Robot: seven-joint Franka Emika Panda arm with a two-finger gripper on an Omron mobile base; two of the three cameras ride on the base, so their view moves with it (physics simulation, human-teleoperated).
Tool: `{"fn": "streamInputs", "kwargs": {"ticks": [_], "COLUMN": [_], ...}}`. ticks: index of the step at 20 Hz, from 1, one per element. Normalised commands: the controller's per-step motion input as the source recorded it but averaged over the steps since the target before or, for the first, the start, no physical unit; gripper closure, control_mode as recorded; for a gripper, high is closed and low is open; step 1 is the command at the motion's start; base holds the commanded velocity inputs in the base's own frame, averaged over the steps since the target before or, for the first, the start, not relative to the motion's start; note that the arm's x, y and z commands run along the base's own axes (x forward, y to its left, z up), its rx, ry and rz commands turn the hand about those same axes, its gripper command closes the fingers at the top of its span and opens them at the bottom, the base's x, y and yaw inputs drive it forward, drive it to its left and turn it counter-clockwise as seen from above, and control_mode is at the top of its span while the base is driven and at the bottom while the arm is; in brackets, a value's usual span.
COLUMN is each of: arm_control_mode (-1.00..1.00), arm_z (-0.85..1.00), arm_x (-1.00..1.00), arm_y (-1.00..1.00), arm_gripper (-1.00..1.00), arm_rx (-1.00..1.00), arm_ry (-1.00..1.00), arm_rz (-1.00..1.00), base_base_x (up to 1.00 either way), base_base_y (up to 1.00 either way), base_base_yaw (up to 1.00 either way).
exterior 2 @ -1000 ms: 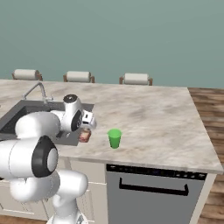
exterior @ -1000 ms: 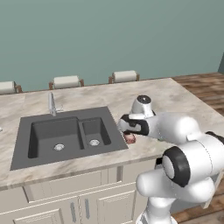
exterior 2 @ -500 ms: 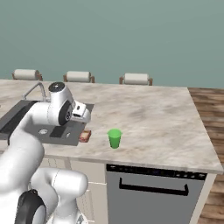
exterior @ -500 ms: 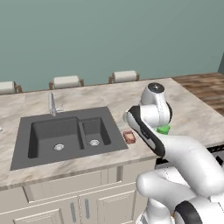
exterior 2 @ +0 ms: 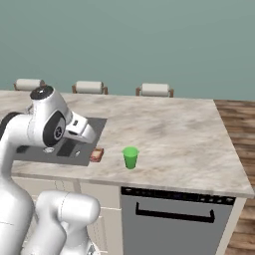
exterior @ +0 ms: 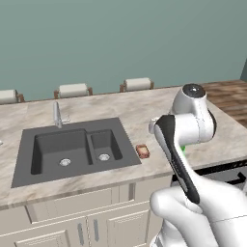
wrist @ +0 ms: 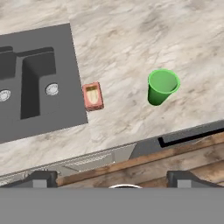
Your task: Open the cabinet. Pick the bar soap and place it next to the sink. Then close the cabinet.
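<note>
So here's the situation, using the sink (wrist: 35, 74) as the anchor for everything.

Closest to the camera in the hand view is the gripper (wrist: 111, 180), hanging up high above the front edge of the desk (wrist: 131, 39), in front of the sink's front-right corner. Its two dark tips stand wide apart with nothing between them, so it's empty.

Below it, along the front face of the desk under the sink, are cream doors with grey bar handles (exterior: 79, 233). I can't tell from this angle if those belong to the cabinet the task means, or whether it's shut.

Next out is the bar soap (wrist: 92, 96). It sits flat on the desk just beside the sink's right rim, near the front-right corner, apart from the basin itself. From where it lies, the placing step looks done to me, which would leave only the cabinet to close.

On handling: it's a small reddish block with a paler top face, so I'd guess light and rigid, but probably slick on the sides. If it ever needs re-grabbing, I'd pinch across the two long sides, squarely at the middle, coming straight down, since a corner grip would likely squirt it out.

Further right of the sink, past the soap, stands a green cup (wrist: 162, 87), upright and well apart from the soap.

Farthest back, behind the sink, is the faucet (exterior: 57, 115).
</note>
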Motion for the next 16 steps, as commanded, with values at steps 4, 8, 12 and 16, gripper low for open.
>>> {"fn": "streamInputs", "kwargs": {"ticks": [4, 8, 12, 16], "arm_control_mode": [-1.0, -1.0, 1.0, 1.0], "arm_z": [0.14, 0.02, 0.0, 0.0], "arm_x": [-0.98, -0.76, -0.15, 0.0], "arm_y": [-0.11, 0.0, 0.0, 0.0], "arm_gripper": [-1.0, -1.0, -1.0, -1.0], "arm_rx": [0.0, 0.0, 0.0, 0.0], "arm_ry": [0.0, 0.0, 0.0, 0.0], "arm_rz": [0.0, 0.0, 0.0, 0.0], "base_base_x": [0.0, 0.0, 0.0, -0.23], "base_base_y": [0.0, 0.0, 0.0, -0.03], "base_base_yaw": [0.0, 0.0, 0.0, -0.03]}}
